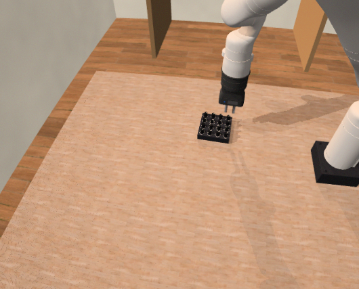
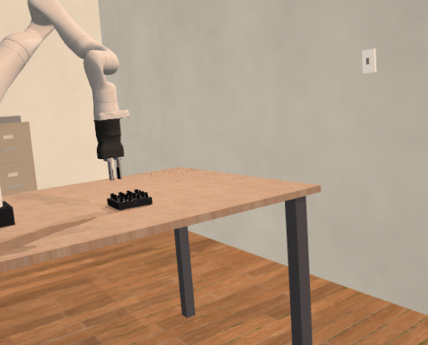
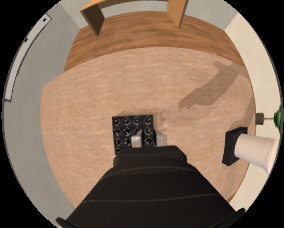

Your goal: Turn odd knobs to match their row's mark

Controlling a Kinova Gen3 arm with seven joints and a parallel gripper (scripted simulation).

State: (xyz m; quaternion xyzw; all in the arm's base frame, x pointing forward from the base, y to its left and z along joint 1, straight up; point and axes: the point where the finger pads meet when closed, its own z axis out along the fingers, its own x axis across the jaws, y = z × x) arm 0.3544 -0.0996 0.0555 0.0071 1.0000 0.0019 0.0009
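While the knob box (image 1: 215,128) stands flat on the table (image 1: 122,200), I note it lies well inside every table edge, nearer the far edge than the near one in the top view. Bare table top runs wide on its left and toward the camera. To its right the arm's black base (image 1: 336,170) sits well apart from the box.

The knobs show as a four-by-four block of dark studs. Their white lines and printed names are too small for me to read in any view, and I cannot pick out the socket side.

The gripper (image 1: 229,109) hangs above the box's far right corner, pointing straight down. In the exterior view its fingertips (image 2: 114,174) are clear of the knob tops, with table top visible between them and the box (image 2: 129,199). The fingers stand partly drawn together, a narrow gap between them, gripping nothing.

In the wrist view the gripper body fills the lower frame, and the box (image 3: 133,134) lies just ahead of it.

Beyond the table's far edge, floor separates it from a wooden desk (image 1: 159,17). A grey wall (image 1: 37,65) runs along the left.
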